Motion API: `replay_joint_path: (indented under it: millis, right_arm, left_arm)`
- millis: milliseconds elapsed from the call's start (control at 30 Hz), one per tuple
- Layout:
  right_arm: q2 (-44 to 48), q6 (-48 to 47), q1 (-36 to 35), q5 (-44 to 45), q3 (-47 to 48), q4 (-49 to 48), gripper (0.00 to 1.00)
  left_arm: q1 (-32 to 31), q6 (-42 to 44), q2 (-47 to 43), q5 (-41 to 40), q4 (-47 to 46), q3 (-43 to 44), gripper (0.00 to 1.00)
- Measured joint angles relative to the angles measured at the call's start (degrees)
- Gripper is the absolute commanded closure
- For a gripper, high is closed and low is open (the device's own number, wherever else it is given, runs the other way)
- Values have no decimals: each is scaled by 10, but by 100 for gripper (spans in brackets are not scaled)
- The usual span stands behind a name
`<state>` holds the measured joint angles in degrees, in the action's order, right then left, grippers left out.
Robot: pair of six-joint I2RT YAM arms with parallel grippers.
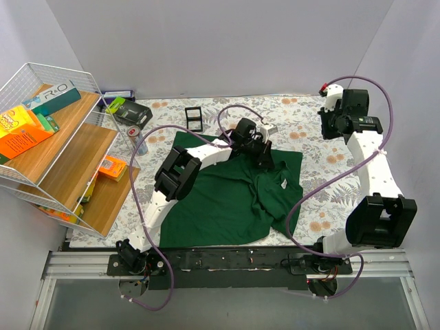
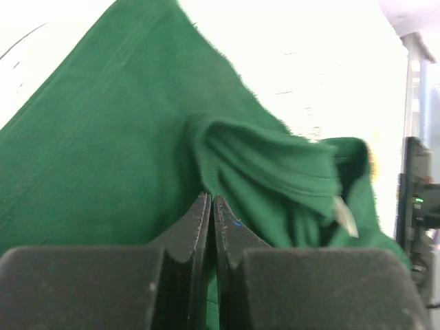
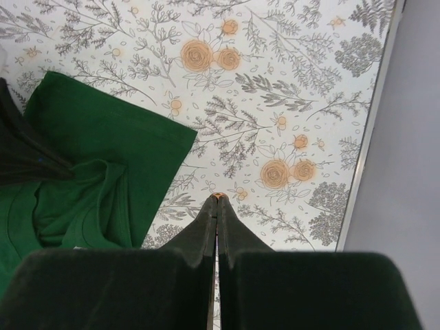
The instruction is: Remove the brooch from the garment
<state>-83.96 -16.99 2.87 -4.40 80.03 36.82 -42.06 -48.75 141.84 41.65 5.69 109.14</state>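
green, soft plain-cloth t-shirt [image 1: 220, 199] lies rumpled on the floral-print surface [image 1: 309, 130], limp and light, so it lifts with whatever tugs it. left gripper [image 2: 210, 201] has its fingers pressed together on a raised fold beside the collar. right gripper [image 3: 218, 201], well apart from the shirt, is closed on nothing.

The dark green T-shirt [image 1: 220, 199] lies on the flowery table [image 1: 309, 130]; most of it is spread flat; near the collar [image 2: 275, 165] the cloth is bunched in folds; a small white label [image 2: 344, 216] shows there.
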Motion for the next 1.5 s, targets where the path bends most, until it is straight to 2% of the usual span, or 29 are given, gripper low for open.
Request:
replay_joint_path:
  millis: [133,267,467,600,733,833,900,933,967,1000,1100,1200,1267,1400,1500]
  right_arm:
    - [16,-4,0,9,0,-12,99]
    - [31,-8,1,19,-2,-17,99]
    - [54,-10,1,32,-5,-19,99]
    - [76,-10,1,33,-14,-18,99]
    - [85,-10,1,31,-16,-18,99]
    - [90,-10,1,32,-25,-21,99]
    - [96,-10,1,32,-37,-22,99]
    - [98,-10,1,32,-44,-22,99]
    - [100,-10,1,32,-50,-22,99]
    - [102,-10,1,32,-56,-23,99]
    - [107,-10,1,33,-73,-22,99]
    - [108,-13,1,36,-80,-19,99]
    - [109,-13,1,37,-80,-19,99]
    - [115,-14,1,37,-80,-19,99]
    - [115,-13,1,36,-80,-19,99]
  left_arm:
    - [-2,-31,-35,44,-12,0,100]
    - [-6,-61,-106,70,-35,-12,100]
    - [-10,-48,-230,92,-44,-62,100]
    - [-12,102,-285,72,35,-75,100]
    - [-21,271,-375,20,88,-194,100]
    - [-74,323,-432,-35,87,-299,100]
    - [-137,312,-434,-58,56,-341,100]
    - [-173,295,-424,-64,40,-355,91]
    - [-203,274,-409,-67,20,-361,77]
    - [-236,245,-385,-68,-8,-362,57]
    - [-272,191,-327,-63,-53,-354,47]
    - [-256,144,-296,-64,-72,-336,45]
    - [-220,119,-303,-55,-80,-333,42]
    - [-111,77,-337,-33,-96,-319,48]
    - [-39,89,-361,-3,-69,-294,52]
